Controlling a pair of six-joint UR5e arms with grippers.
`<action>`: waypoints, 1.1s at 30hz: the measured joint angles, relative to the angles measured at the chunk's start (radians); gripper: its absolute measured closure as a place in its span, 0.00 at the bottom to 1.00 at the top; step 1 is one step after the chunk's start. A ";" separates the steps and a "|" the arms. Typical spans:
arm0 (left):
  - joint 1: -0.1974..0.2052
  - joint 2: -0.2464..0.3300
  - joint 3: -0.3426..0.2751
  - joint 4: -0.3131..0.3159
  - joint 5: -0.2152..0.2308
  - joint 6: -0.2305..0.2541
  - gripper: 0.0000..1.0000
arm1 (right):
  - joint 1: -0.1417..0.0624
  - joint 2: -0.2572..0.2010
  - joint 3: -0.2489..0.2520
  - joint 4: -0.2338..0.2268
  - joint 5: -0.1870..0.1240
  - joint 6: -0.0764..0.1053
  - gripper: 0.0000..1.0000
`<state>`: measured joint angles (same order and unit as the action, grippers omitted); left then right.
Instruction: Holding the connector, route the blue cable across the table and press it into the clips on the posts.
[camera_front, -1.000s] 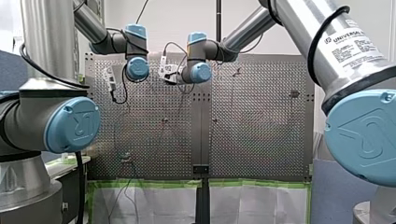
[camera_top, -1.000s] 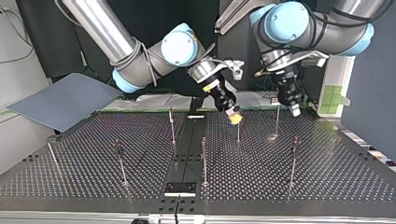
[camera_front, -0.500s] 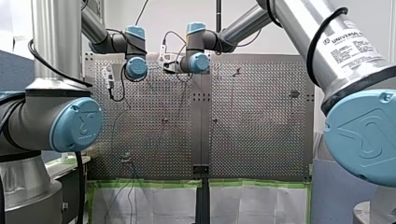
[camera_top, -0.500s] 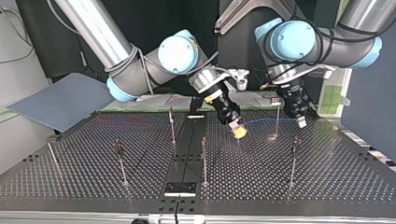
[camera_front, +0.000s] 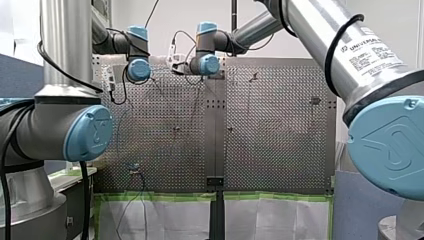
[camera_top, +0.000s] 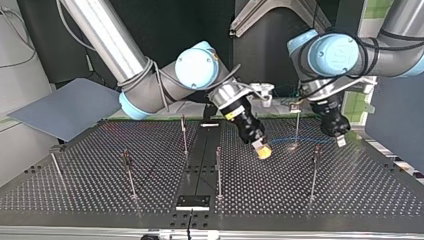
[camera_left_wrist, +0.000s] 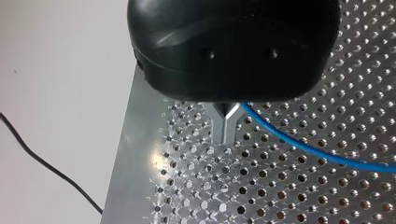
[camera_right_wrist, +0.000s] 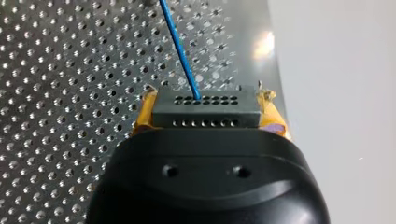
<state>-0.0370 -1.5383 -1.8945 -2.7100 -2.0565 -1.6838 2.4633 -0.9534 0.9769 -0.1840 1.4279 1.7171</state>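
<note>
In the right wrist view my right gripper (camera_right_wrist: 205, 96) is shut, its yellow pads clamped on a dark grey connector (camera_right_wrist: 205, 114). A thin blue cable (camera_right_wrist: 180, 51) leaves the connector over the perforated table. In the top view that gripper (camera_top: 263, 151) hangs low near the middle, and the blue cable (camera_top: 300, 140) stretches to my left gripper (camera_top: 341, 141) at the view's right. In the left wrist view my left gripper (camera_left_wrist: 226, 139) has its metal fingers together, and the cable (camera_left_wrist: 299, 145) runs out from beside them. In the top view a thin post (camera_top: 297, 125) stands just by the cable.
Several thin posts rise from the perforated table (camera_top: 80, 192), among them one (camera_top: 218, 170) in the middle, one (camera_top: 314, 172) at the top view's right and one (camera_top: 128, 172) at its left. A grey sheet (camera_top: 70, 107) lies past the table's far left corner.
In the top view both grippers have moved down, nearer the camera, and to the right. The blue cable, unseen a second ago, now shows stretched between them.
</note>
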 joint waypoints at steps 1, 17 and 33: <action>0.004 -0.002 0.001 0.003 0.013 0.000 1.00 | 0.000 0.002 -0.003 0.000 0.000 0.000 1.00; 0.044 -0.045 0.026 0.032 0.084 -0.014 1.00 | -0.005 0.030 -0.011 0.004 -0.001 0.010 1.00; 0.099 -0.117 0.070 0.093 0.194 -0.080 1.00 | -0.012 0.049 -0.026 -0.001 -0.009 0.006 1.00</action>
<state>0.0619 -1.6549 -1.8241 -2.6172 -1.8627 -1.7640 2.4516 -0.9046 0.9509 -0.1848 1.4193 1.7233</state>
